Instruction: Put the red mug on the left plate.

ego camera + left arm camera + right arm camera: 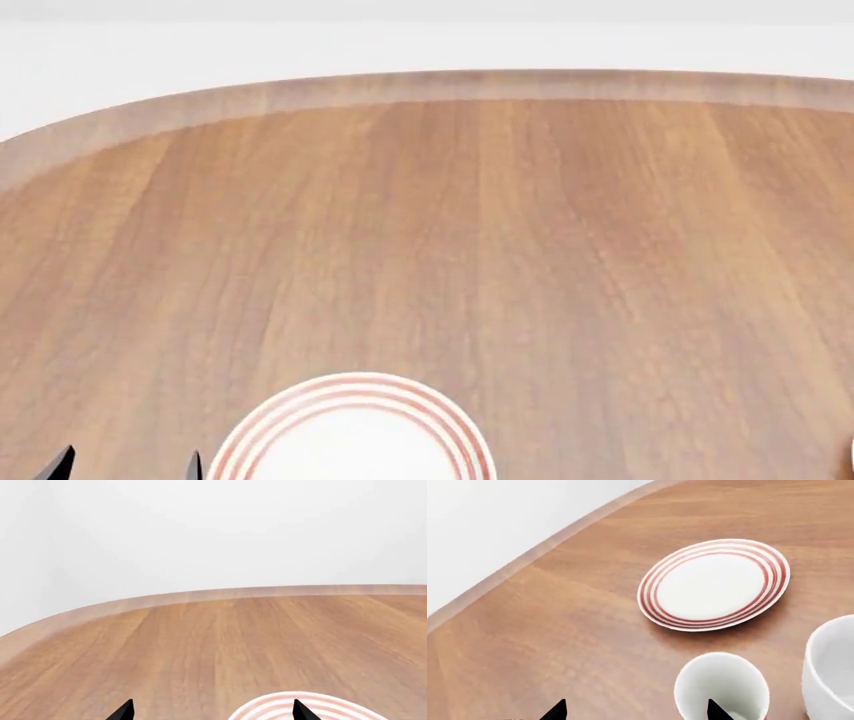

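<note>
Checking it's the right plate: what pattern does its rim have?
Concentric red rings around a plain white centre on the plate, clearest in the right wrist view.

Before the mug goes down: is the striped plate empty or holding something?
Empty. In the right wrist view the striped plate shows a bare white centre, with both mugs standing apart from it on the table.

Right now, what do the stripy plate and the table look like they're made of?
The plate looks like glazed ceramic: smooth white surface with thin red rings around the rim, though a render can't settle it. The table looks like wood with a smooth, fairly matte finish: brown streaky grain runs along the top, and a paler band rounds its edge.
</note>
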Motion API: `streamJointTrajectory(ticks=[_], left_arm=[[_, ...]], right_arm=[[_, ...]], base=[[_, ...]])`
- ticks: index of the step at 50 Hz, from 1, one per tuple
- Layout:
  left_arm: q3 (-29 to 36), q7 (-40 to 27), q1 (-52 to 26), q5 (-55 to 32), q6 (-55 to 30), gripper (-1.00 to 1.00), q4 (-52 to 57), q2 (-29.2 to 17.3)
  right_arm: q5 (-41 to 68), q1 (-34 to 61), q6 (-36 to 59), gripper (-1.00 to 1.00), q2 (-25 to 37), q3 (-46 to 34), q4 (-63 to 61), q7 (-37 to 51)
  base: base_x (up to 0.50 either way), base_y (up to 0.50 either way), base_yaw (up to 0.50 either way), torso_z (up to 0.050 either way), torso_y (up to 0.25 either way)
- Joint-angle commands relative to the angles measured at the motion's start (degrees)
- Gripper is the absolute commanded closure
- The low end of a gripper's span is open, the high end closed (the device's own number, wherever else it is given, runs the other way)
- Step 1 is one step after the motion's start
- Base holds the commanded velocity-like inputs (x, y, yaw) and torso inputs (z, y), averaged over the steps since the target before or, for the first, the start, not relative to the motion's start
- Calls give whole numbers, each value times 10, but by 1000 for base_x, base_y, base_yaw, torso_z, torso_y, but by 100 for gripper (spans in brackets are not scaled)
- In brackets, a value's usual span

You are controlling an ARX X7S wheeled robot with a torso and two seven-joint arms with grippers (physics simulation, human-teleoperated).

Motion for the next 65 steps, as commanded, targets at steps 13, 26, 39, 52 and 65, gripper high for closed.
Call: streamJointTrajectory(ticks=[13, 26, 39, 52, 65], left_arm=[[6, -8, 0, -6, 2, -100, 1, -6], [6, -12, 3, -12, 3, -100, 8, -12], [12, -18, 3, -12, 5, -100, 9, -17], [16, -24, 4, -14, 4, -100, 12, -21], [20, -28, 4, -15, 5, -100, 13, -23]], right_arm=[[56, -37, -38, -100, 7, -22, -28, 69], [58, -52, -85, -100, 5, -54, -3, 84], [97, -14, -82, -100, 13, -55, 33, 109], [79, 33, -101, -100, 16, -57, 82, 143], [80, 74, -118, -100, 13, -57, 162, 158]], base=[[0, 0, 0, 0, 0], [0, 0, 0, 0, 0], [0, 0, 0, 0, 0], [0, 0, 0, 0, 0], [0, 0, 0, 0, 0]])
